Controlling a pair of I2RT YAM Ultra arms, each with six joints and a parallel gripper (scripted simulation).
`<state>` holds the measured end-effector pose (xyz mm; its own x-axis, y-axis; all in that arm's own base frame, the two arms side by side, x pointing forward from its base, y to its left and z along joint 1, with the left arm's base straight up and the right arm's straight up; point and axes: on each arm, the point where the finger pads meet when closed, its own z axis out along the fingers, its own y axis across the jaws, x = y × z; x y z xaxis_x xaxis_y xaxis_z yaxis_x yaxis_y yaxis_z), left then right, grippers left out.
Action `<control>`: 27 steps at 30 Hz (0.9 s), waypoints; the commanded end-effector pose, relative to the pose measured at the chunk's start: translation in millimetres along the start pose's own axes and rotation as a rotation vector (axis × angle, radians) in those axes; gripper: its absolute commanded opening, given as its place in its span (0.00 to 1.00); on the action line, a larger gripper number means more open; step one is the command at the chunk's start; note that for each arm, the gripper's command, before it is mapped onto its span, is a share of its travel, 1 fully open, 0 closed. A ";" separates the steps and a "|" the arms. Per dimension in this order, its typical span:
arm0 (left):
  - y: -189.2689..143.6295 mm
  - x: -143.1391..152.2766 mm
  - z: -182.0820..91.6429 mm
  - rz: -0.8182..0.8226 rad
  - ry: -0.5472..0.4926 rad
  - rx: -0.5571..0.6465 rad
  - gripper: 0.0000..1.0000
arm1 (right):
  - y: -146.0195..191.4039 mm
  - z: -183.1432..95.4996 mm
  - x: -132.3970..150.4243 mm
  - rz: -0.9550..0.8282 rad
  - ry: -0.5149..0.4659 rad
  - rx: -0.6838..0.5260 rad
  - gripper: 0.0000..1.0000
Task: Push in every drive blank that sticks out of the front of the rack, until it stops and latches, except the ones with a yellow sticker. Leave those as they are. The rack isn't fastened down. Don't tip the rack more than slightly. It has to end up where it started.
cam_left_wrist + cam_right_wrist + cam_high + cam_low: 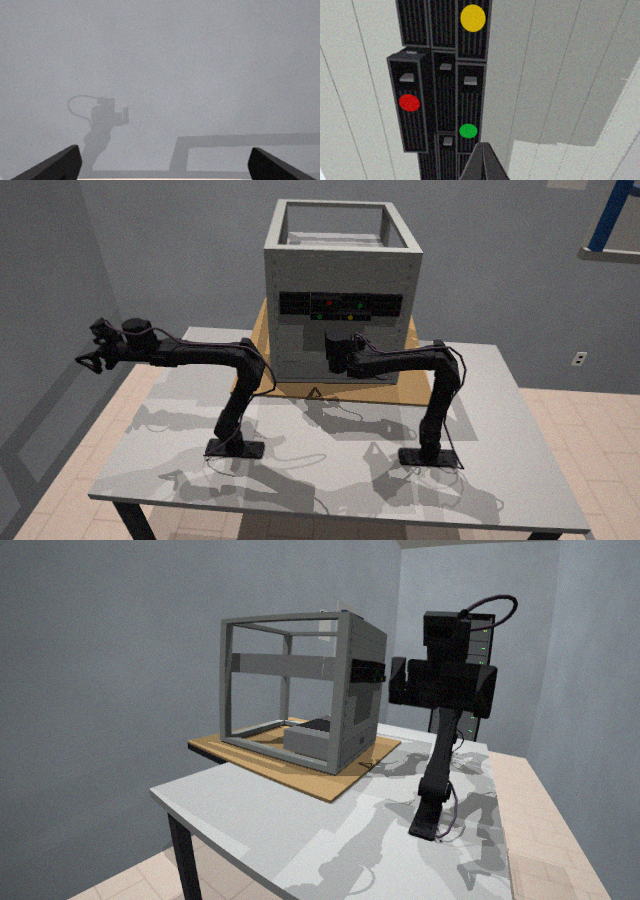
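Observation:
The grey rack point(345, 270) point(339, 705) stands upright with a band of black drive blanks across its front. The red-sticker blank point(329, 303) point(409, 103) clearly sticks out. Below it, a green-sticker blank point(320, 317) point(468, 130) and the yellow-sticker blank point(350, 317) point(473, 18) also appear to stick out. Another green-sticker blank point(360, 306) is farther right; I cannot tell its depth. My right gripper point(482, 151) is shut and empty, in front of and below the blanks; its tips are hidden in the top view. My left gripper point(89, 363) point(164, 153) is open and empty, far left of the rack.
The rack stands on a tan board point(400, 395) point(320, 790) on the grey table point(325, 480) point(215, 790). The left arm reaches over the table's left side, facing the wall point(161, 60). The right arm crosses in front of the rack's lower front panels.

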<state>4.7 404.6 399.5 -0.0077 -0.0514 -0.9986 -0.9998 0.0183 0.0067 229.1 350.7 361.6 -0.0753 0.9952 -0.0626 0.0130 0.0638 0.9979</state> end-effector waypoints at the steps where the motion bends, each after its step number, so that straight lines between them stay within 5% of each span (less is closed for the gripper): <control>1: 2.5 -16.0 -7.6 -0.007 -0.052 -0.010 1.00 | 16.3 -1.5 12.0 0.080 -0.024 -0.022 0.00; 8: 2.5 -16.0 -7.6 -0.007 -0.052 -0.010 1.00 | 24.8 0.2 10.6 0.116 -0.035 -0.029 0.00; 20: 2.5 -16.0 -7.6 -0.007 -0.052 -0.010 1.00 | 10.2 67.7 19.0 0.056 -0.027 -0.017 0.00; 27: 2.5 -16.0 -7.6 -0.007 -0.052 -0.010 1.00 | 22.0 59.7 17.9 0.082 -0.007 -0.028 0.00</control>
<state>4.7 404.6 399.5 -0.0077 -0.0514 -0.9986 -0.9998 0.0183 0.0067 294.4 369.2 356.4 -0.0259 0.9996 -0.0133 0.0065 0.0134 0.9999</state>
